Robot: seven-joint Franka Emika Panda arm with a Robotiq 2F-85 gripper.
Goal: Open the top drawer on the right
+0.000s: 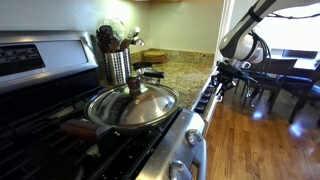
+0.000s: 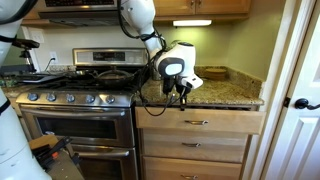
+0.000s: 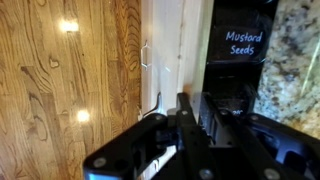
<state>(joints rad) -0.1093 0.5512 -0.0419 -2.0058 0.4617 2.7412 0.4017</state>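
While the top drawer stands partly open under the counter, showing a mustard seeds jar, my fingers sit closed on the top edge of the drawer front, just behind its handle. Next, I judge, comes a steady outward pull.

White rounded arm with dark joints ends in a black, blocky hand

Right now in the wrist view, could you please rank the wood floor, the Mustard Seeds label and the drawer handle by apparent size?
1. wood floor
2. Mustard Seeds label
3. drawer handle, a thin sliver
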